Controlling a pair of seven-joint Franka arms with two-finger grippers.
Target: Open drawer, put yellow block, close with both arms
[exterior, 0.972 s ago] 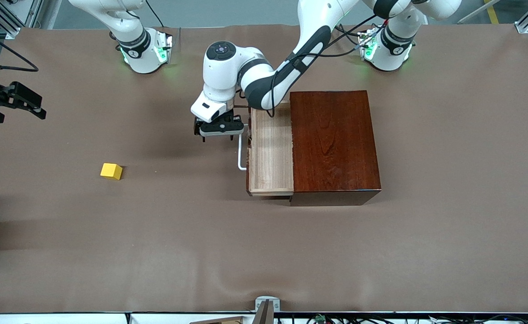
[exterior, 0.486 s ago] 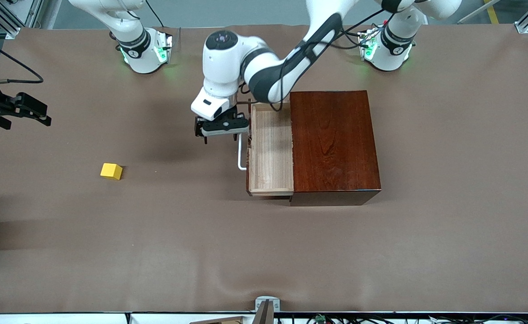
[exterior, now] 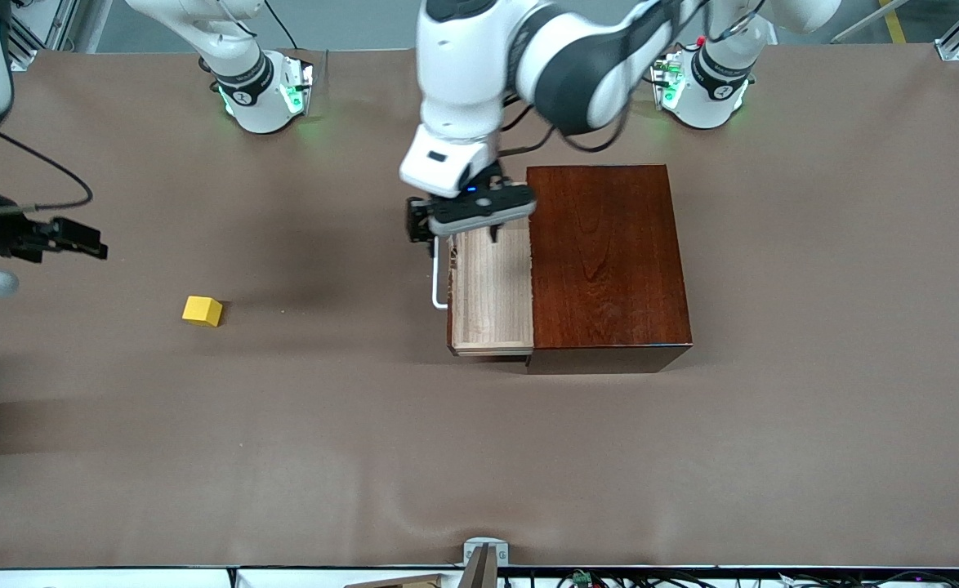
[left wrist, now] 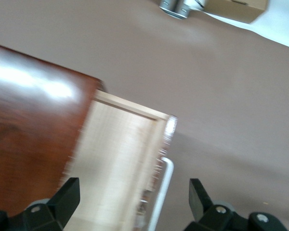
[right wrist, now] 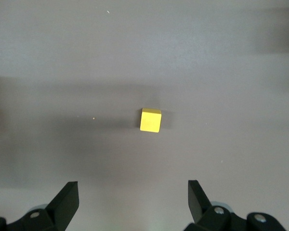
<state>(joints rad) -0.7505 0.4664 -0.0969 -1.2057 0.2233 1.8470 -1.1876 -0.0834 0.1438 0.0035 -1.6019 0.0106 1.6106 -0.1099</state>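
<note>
The drawer (exterior: 492, 286) stands pulled out of the dark reddish-brown box (exterior: 606, 257), its pale tray bare inside, its white handle (exterior: 438, 282) facing the right arm's end. My left gripper (exterior: 455, 235) hangs open over the drawer's end nearest the bases, holding nothing. In the left wrist view the drawer (left wrist: 120, 159) and handle (left wrist: 164, 190) lie between the spread fingers of the left gripper (left wrist: 134, 195). The yellow block (exterior: 202, 310) sits alone on the table. My right gripper (exterior: 79, 241) hovers open over the table at the right arm's end, the block (right wrist: 151, 120) ahead of the right gripper (right wrist: 133, 195).
Brown cloth (exterior: 324, 425) covers the whole table. The box is the only tall obstacle. A small grey bracket (exterior: 485, 551) sits at the table edge nearest the camera. Both arm bases (exterior: 267, 94) stand along the edge farthest from the camera.
My left gripper has risen from beside the handle and swung over the drawer toward the box. My right gripper has moved in toward the block. Drawer and block have stayed put.
</note>
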